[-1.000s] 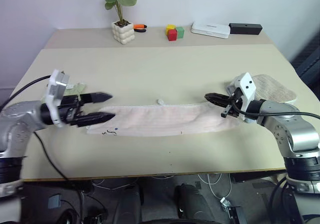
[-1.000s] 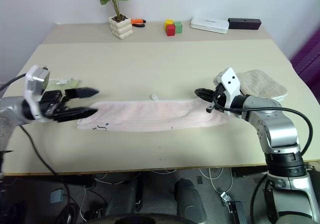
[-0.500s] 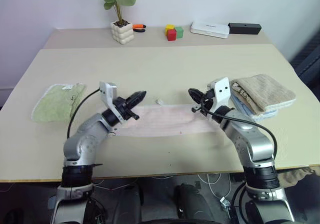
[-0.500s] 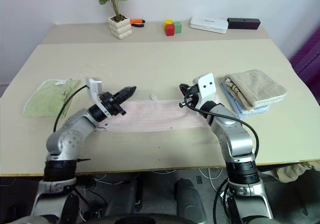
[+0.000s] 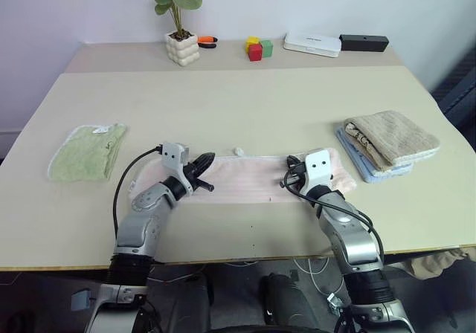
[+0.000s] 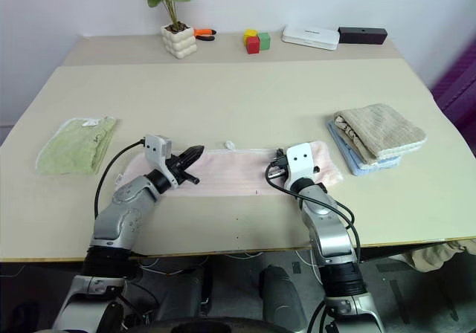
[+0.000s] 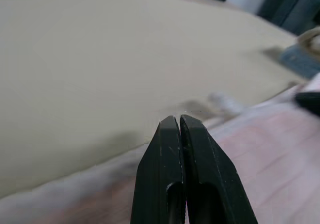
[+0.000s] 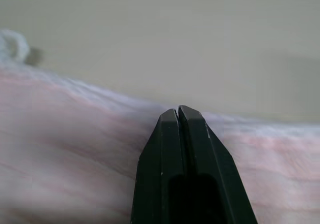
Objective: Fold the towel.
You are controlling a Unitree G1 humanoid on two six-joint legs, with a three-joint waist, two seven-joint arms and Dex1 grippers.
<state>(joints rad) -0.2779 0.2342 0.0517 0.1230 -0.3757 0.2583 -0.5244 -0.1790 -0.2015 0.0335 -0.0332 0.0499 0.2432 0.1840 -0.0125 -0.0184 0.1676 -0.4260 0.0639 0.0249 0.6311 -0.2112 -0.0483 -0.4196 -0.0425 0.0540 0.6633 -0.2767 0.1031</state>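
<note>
The towel [image 5: 249,178] lies stretched flat across the near part of the tabletop [image 5: 245,102], and both arms are low over it. The left end effector [image 5: 207,158] has its two black fingers pressed together, empty, with its tip over the towel's left part, close to the far edge; the left end of the towel lies behind and beneath that arm. The right end effector [image 6: 274,171] is also closed on nothing, with its tip over the right part of the towel, and the towel's right end spreads out just behind and to the right of it. In the right wrist view the joined fingertips [image 8: 177,115] sit low over the pink cloth, whose pale far edge runs just past them. Between the two end effectors, at the far edge, a small white loop [image 5: 239,152] sticks out. A green cloth [image 5: 85,149] lies well to the left of the left end effector, and a stack of folded towels [image 5: 387,141] lies to the right of the right one.
</note>
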